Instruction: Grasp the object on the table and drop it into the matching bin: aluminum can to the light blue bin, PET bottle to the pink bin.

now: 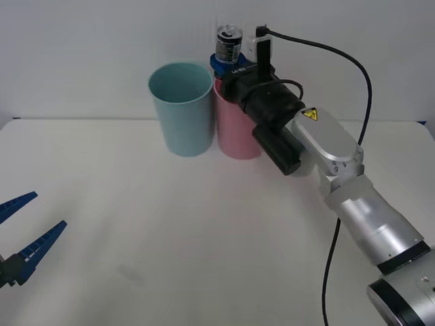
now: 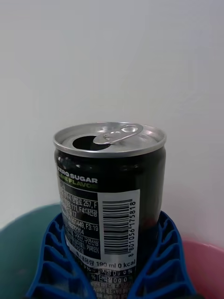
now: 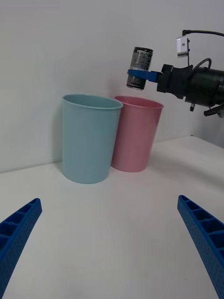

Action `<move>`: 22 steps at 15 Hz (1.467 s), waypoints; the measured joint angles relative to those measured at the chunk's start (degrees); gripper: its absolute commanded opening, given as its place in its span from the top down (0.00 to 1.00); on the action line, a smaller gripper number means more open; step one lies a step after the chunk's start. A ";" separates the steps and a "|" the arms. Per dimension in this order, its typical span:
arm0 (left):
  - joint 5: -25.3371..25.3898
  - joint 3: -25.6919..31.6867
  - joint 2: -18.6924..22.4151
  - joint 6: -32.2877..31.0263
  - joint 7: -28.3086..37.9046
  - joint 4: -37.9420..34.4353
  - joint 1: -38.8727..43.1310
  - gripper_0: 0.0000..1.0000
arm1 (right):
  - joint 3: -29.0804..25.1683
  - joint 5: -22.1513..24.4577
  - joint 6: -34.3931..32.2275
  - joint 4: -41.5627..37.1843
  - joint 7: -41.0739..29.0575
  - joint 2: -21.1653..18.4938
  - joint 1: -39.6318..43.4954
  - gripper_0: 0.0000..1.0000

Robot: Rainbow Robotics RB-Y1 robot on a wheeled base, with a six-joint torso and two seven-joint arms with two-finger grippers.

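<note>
Fingers point(image 2: 56, 261) of right gripper point(image 1: 228, 64), blue ribbed, clenched on aluminum can point(image 2: 109, 187) from both sides, low on its body. Can upright, dark label w/ white text + barcode, silver top w/ pull tab, opening visible. Can held in air, off the desk point(image 1: 170, 238), above the pink bin point(image 1: 234, 129) rim area; in left wrist view can point(image 3: 139, 67) sits over the pink bin's point(image 3: 135, 133) near-left rim, close to the gap w/ the light blue bin point(image 3: 88, 138). Exact alignment front-to-back: cannot tell. Right arm reaches fwd from lower right across the desk, black wrist section behind the gripper, cable looping above it.

Light blue bin point(image 1: 182, 109) and pink bin stand upright, side by side, touching or nearly so, at far edge of desk near the wall; blue on robot's left of pink. Both open-topped; blue one's inside looks bare as far as visible.

Left gripper point(image 1: 24, 234) low at near-left of desk, fingers point(image 3: 18, 233) spread wide, released, holding nothing, well apart from bins.
</note>
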 measured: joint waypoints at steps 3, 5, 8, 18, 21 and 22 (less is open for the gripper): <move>0.00 0.00 0.00 0.00 0.00 0.01 0.01 0.00 | 0.01 0.61 0.73 6.06 0.47 3.49 -4.29 1.00; 0.00 0.00 0.00 0.00 0.00 0.00 0.00 0.00 | -0.50 1.60 1.51 10.77 0.51 6.48 -7.76 1.00; 0.00 0.00 0.00 0.00 0.00 0.00 0.00 0.00 | -1.62 2.79 3.24 16.70 0.60 10.80 -12.47 1.00; 0.00 0.00 0.00 0.00 0.00 0.00 0.00 0.00 | -0.76 2.92 10.70 24.83 2.77 13.23 -19.08 1.00; 0.00 0.00 0.00 0.00 0.00 0.00 0.00 0.00 | -0.33 2.69 10.69 24.84 2.78 13.23 -19.04 0.00; 0.00 0.00 0.00 0.00 0.00 0.00 0.00 0.00 | -0.11 2.68 10.69 24.84 2.84 13.23 -19.07 0.00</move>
